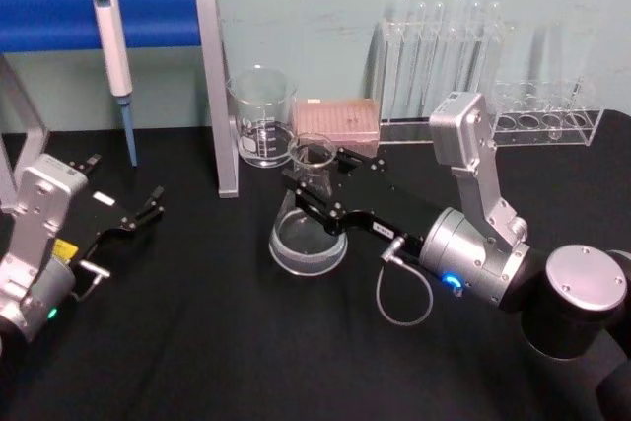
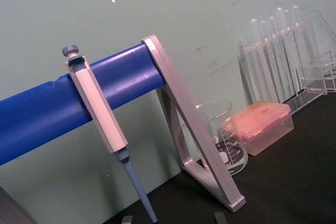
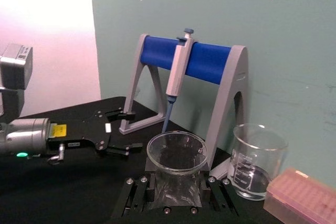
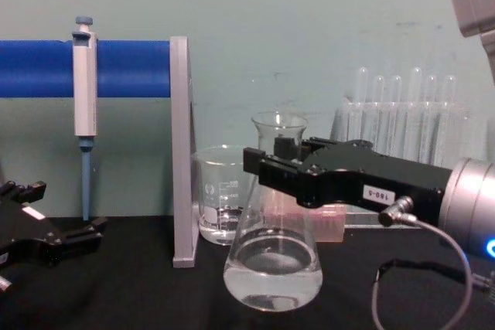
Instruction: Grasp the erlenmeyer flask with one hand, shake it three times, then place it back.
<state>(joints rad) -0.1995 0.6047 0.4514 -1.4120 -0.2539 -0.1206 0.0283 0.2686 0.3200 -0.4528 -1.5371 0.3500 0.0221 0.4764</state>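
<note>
The erlenmeyer flask (image 1: 307, 240) is clear glass with a wide base and a little clear liquid. It is held upright above the black table at the centre, seen from the side in the chest view (image 4: 272, 268). My right gripper (image 1: 314, 192) reaches in from the right and is shut on the flask's neck just under the flared rim, one black finger on each side. The right wrist view looks down onto the rim (image 3: 176, 155) between the fingers (image 3: 137, 192). My left gripper (image 1: 126, 184) rests open at the far left, apart from the flask.
A glass beaker (image 1: 261, 115) stands just behind the flask, next to a pink tip box (image 1: 338, 119). A blue-barred stand (image 1: 215, 86) holds a pipette (image 1: 113, 46) at the back left. Test-tube racks (image 1: 493, 96) line the back right.
</note>
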